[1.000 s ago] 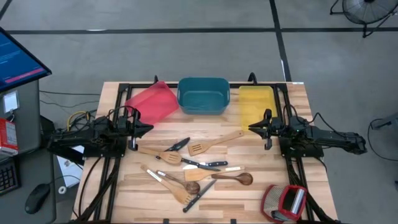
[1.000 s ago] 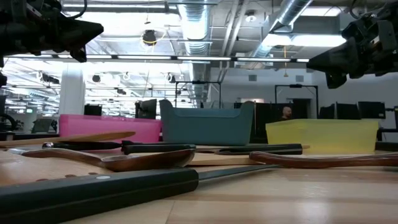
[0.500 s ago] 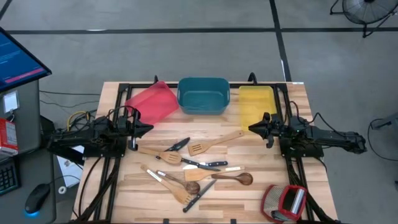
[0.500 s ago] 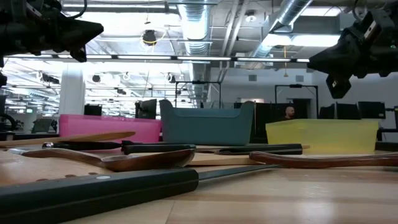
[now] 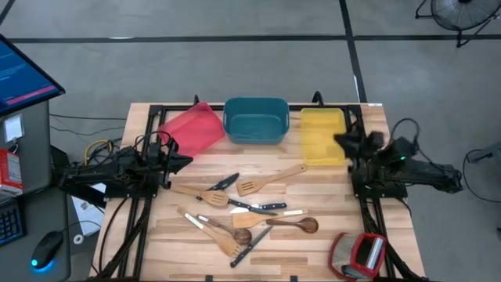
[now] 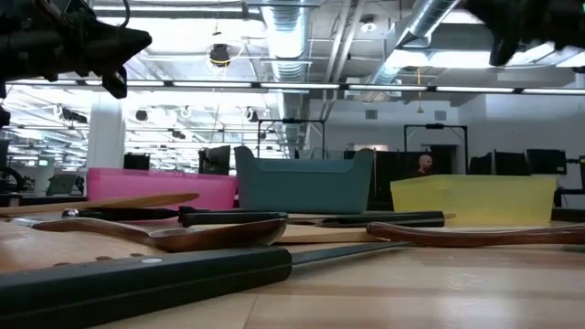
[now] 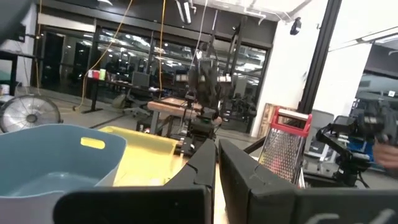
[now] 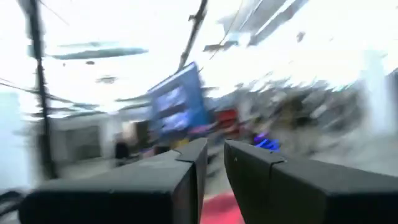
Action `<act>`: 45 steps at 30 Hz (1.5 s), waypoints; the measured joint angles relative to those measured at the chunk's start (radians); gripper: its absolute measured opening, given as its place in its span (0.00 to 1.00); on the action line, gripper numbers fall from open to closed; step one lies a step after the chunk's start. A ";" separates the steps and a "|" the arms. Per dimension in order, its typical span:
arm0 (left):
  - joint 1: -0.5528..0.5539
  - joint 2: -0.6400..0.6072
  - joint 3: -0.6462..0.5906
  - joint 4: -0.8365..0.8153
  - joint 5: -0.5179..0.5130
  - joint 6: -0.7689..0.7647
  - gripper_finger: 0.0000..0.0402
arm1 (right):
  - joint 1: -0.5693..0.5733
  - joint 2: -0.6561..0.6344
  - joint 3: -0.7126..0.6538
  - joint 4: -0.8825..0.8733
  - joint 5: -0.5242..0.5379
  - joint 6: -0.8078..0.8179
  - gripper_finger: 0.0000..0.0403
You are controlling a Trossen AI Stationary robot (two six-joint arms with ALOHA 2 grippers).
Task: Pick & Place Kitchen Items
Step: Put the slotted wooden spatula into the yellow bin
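The kitchen items lie scattered flat on the wooden table's middle: a slotted wooden spatula (image 5: 250,187), a second spatula (image 5: 215,198), a black-handled knife (image 5: 263,207), a dark wooden spoon (image 5: 300,225) and a small pile of spoons and knives (image 5: 228,236). My left gripper (image 5: 190,161) hovers shut at the table's left side, above and left of them, pointing toward the right. My right gripper (image 5: 338,139) stands raised over the yellow tray's near right corner, tipped upward, its fingers (image 8: 199,155) a narrow gap apart with nothing between them.
Along the far edge stand a tilted red tray (image 5: 192,128), a teal tray (image 5: 256,119) and a yellow tray (image 5: 322,135). A red-and-silver grater (image 5: 358,254) lies at the near right corner. A monitor and desk (image 5: 19,78) stand off the table's left.
My right gripper has risen well above the table and tipped its fingers upward, its tip drawing back a little toward the right edge; in the low view it has climbed to the picture's top. The utensils lie where they were.
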 joint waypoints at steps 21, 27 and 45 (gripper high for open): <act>0.000 0.002 0.000 0.036 0.000 -0.057 0.01 | -0.022 0.967 0.799 -0.540 0.343 -0.351 0.63; 0.000 0.002 0.000 0.039 -0.010 -0.050 0.01 | 0.013 1.086 0.816 -0.578 0.205 -0.295 0.65; 0.000 0.177 0.000 0.043 -0.159 -0.072 0.01 | 0.119 1.485 0.815 -0.683 -0.018 -0.234 0.65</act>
